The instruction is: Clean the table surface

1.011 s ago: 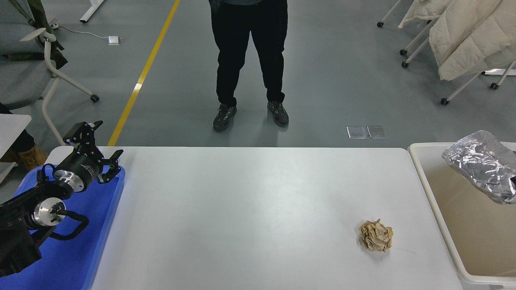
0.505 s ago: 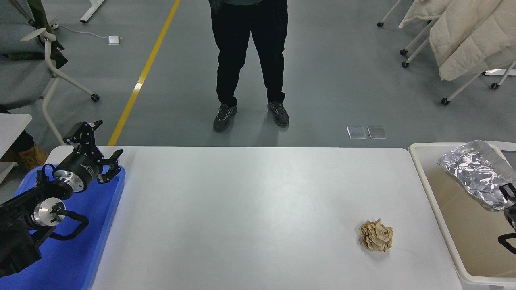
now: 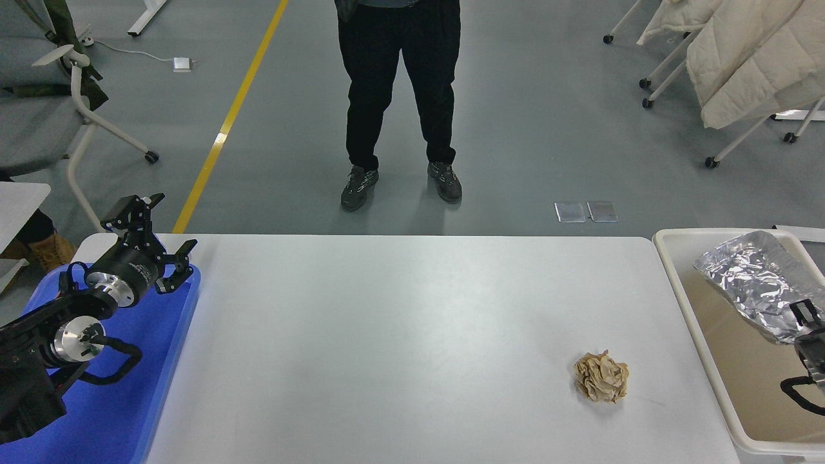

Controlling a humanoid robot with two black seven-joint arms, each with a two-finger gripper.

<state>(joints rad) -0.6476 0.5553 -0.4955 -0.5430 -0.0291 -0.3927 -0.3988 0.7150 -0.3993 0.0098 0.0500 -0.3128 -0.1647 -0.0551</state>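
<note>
1. Head view, counting first: one white table surface (image 3: 399, 348), one crumpled brown paper ball (image 3: 601, 377), one sheet of crinkled foil (image 3: 754, 283), one blue tray (image 3: 122, 399), one cream bin (image 3: 683, 303), two robot arms, and one person (image 3: 399, 96) standing past the far edge, seen from the waist down.
2. The table surface fills the middle of the picture, running from the blue tray on the left to the cream bin on the right.
3. The paper ball sits alone on the table's right part, near the bin's wall but not touching it, and well clear of the near edge.
4. Everything left of the ball is bare white top, so there is wide open room across the centre and along the far edge.
5. The left gripper (image 3: 155, 241) is parked over the far corner of the blue tray, its fingers spread apart with nothing between them.
6. The right gripper (image 3: 802, 316) comes in at the right edge over the bin, at the foil's lower corner; I cannot tell whether it is clamped on the foil or has let go.
7. Against a second ago, the foil has dropped lower into the bin and slid a little leftward, and more of the right arm now shows.
8. The paper ball, left arm and person have not moved.
</note>
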